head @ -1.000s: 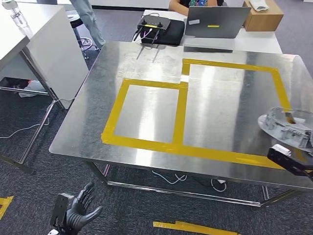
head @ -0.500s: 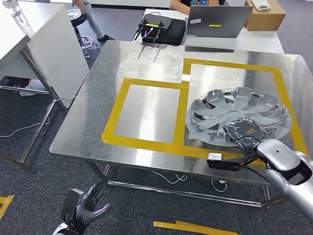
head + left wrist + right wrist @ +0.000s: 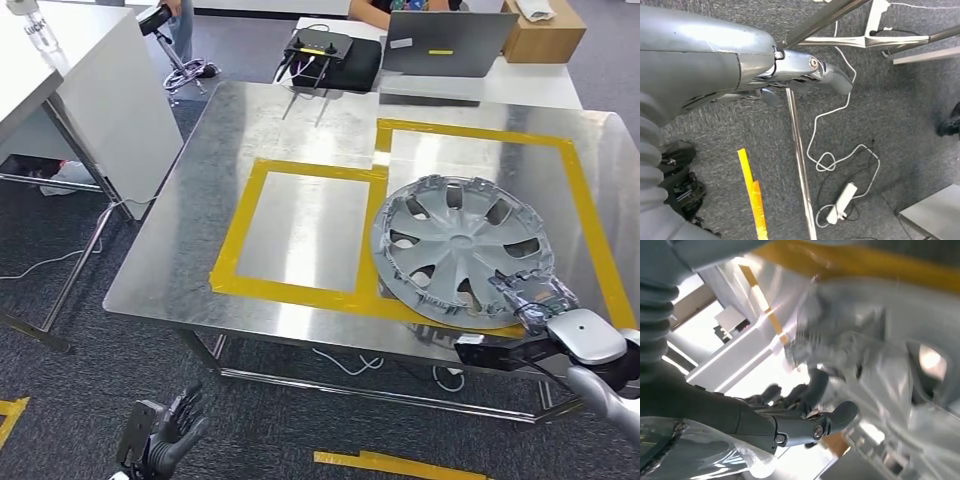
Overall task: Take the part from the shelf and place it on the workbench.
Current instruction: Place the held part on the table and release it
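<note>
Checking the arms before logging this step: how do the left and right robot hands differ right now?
The right robot hand grips the hubcap at its near rim, over the metal table. The left robot hand holds nothing, fingers apart, low over the carpet beside the table.

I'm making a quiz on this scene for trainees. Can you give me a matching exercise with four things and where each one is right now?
Things:
1. wheel cover
2. left hand
3. laptop
4. right hand

Places:
A. low over the carpet, beside the workbench
B. on the white table behind the workbench
C. at the wheel cover's near rim
D. on the workbench, overlapping the yellow tape

Pairs: 1-D, 2-A, 3-B, 4-C
</note>
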Robot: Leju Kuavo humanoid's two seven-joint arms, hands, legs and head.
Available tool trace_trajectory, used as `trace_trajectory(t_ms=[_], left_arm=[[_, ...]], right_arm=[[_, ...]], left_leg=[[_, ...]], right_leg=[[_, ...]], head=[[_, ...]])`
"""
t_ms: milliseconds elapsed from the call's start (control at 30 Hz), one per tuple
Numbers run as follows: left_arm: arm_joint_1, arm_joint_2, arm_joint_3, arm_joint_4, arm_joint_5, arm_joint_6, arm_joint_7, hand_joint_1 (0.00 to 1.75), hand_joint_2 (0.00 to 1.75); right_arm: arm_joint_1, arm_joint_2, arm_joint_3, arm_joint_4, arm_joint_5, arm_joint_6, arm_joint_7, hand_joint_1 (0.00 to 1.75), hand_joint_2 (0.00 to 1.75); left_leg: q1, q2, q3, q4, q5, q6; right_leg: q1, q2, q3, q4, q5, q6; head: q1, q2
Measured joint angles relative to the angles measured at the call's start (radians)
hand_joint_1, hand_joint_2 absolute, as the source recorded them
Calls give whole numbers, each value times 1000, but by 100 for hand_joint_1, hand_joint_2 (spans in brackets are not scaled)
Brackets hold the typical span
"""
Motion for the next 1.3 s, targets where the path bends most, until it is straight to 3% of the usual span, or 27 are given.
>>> trace_trajectory(t_ms=[167, 233, 333, 467, 567, 667, 700, 733, 767, 867, 933, 1000, 1067, 1133, 1200, 1233, 1267, 1300], left_arm=[[15, 0, 31, 1, -3, -21, -33, 0, 0], [22, 0, 51, 1, -8, -34, -42, 0, 0], [48, -5, 90, -15, -18, -53, -38, 0, 0], [103, -33, 163, -91, -43, -72, 10, 0, 0], [132, -65, 215, -145, -65, -86, 33, 0, 0], [152, -93, 260, -182, -82, -95, 46, 0, 0], [158, -102, 272, -190, -87, -97, 49, 0, 0], [164, -111, 282, -198, -93, -98, 53, 0, 0], [169, -119, 291, -206, -98, -98, 57, 0, 0], [178, -137, 309, -228, -106, -98, 64, 0, 0], [181, -144, 318, -243, -107, -98, 65, 0, 0], [183, -148, 325, -253, -108, -98, 65, 0, 0], [185, -151, 330, -259, -108, -97, 66, 0, 0], [187, -156, 332, -264, -108, -95, 69, 0, 0], [189, -161, 332, -269, -107, -88, 74, 0, 0], [190, -163, 332, -270, -106, -84, 77, 0, 0], [191, -164, 332, -272, -105, -78, 78, 0, 0], [192, -166, 331, -274, -102, -73, 80, 0, 0]], right_arm=[[91, -86, -82, -139, -158, 21, 3, 0, 0], [158, -123, -135, -218, -239, -15, 22, 0, 0], [341, -153, -271, -367, -300, -166, 58, 0, 0], [651, -100, -496, -597, -227, -406, 89, 0, 0], [828, -19, -588, -715, -177, -605, 82, 0, 0], [956, 76, -631, -783, -174, -784, 47, 0, 0], [993, 113, -640, -795, -184, -842, 31, 0, 0], [1025, 153, -649, -803, -197, -901, 11, 0, 0], [1053, 196, -658, -808, -210, -955, -12, 0, 0], [1111, 303, -682, -815, -240, -1035, -72, 0, 0], [1134, 355, -693, -817, -253, -1045, -89, 0, 0], [1151, 391, -702, -818, -259, -1049, -95, 0, 0], [1162, 427, -713, -819, -282, -1043, -112, 0, 0], [1164, 515, -752, -814, -371, -989, -191, 0, 0], [1148, 661, -834, -794, -496, -865, -316, 0, 0], [1133, 735, -885, -774, -549, -805, -363, 0, 0], [1119, 803, -939, -746, -598, -763, -391, 0, 0], [1108, 859, -989, -713, -645, -747, -399, 0, 0]], left_leg=[[-1, -1, 0, 2, -1, 1], [-2, -3, -1, 3, -2, 3], [-2, -7, -2, 5, -5, 6], [-5, -10, 0, 6, -8, 16], [4, -5, 12, -22, 10, 29], [6, 3, 11, -30, 16, 33], [6, 5, 9, -30, 16, 32], [7, 8, 7, -29, 17, 31], [9, 10, 5, -28, 18, 29], [13, 12, -2, -18, 20, 13], [9, 12, -4, -10, 23, -1], [8, 12, -7, -6, 29, -13], [11, 12, -17, 17, -1, -24], [14, 12, -41, 107, -92, -33], [16, 12, -61, 225, -173, -36], [15, 11, -56, 255, -182, -33], [14, 11, -36, 249, -169, -28], [11, 8, 2, 205, -141, -19]], right_leg=[[-1, 0, 0, -1, 0, 1], [-2, -3, 1, -2, 0, 2], [-2, -6, 2, -2, -2, 6], [-5, -8, 6, -7, -4, 14], [-4, -13, -2, 14, -33, 22], [-6, -19, -74, 180, -129, 30], [-8, -19, -95, 231, -145, 33], [-10, -20, -101, 249, -142, 37], [-12, -22, -87, 228, -120, 40], [-19, -29, 19, 39, -37, 47], [-18, -26, 41, -8, -25, 35], [-18, -24, 27, -4, -18, 14], [-18, -25, 15, -6, -9, -5], [-15, -26, -3, -7, 6, -18], [-9, -24, -23, -6, 24, -24], [-5, -21, -34, -5, 34, -25], [-2, -16, -44, -5, 44, -26], [2, -9, -54, -4, 55, -27]], head=[[0, 0], [0, 0], [0, 0], [0, 0], [2, 0], [5, 0], [5, 0], [5, 0], [5, 0], [5, 0], [5, 0], [4, 0], [4, 0], [3, 0], [4, 0], [3, 0], [3, 0], [3, 0]])
